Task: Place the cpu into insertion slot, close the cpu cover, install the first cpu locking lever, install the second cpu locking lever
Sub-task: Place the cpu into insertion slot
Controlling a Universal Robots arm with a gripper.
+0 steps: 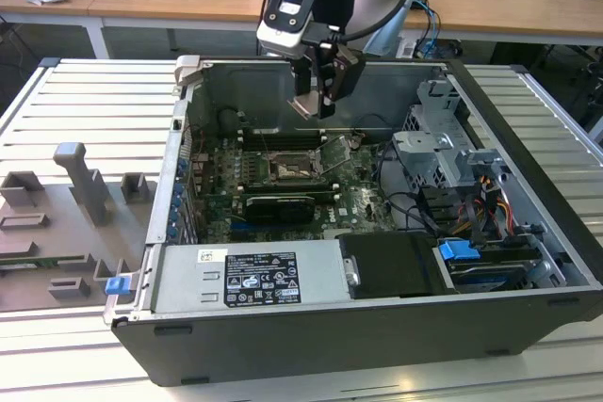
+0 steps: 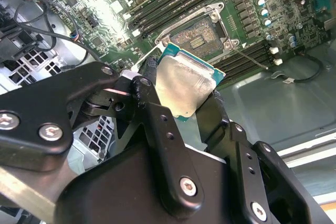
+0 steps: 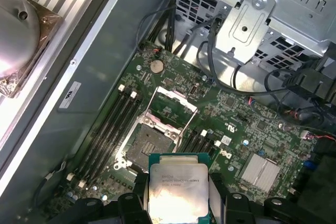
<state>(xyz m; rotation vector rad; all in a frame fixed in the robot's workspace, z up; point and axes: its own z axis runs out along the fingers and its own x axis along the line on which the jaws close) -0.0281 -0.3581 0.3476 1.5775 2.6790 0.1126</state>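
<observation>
From my station, the biggest thing on the ribbed desk (image 1: 85,101) is the open computer case (image 1: 377,327), with the green circuit board (image 1: 221,197) lying on its floor. My gripper (image 1: 325,91) hangs inside the case above the board, its jaws clamped on the edges of the cpu (image 2: 184,85), silvery face outward. In the first wrist view the insertion slot (image 3: 152,148) sits bare and dark, well below the chip, with the cpu cover (image 3: 173,109) swung up on its hinge beside it. I judge we're on step one, placing the chip, with cover and both levers not yet done. Seating it calls for squaring the chip's edges to the slot and lowering it flat, without force.
</observation>
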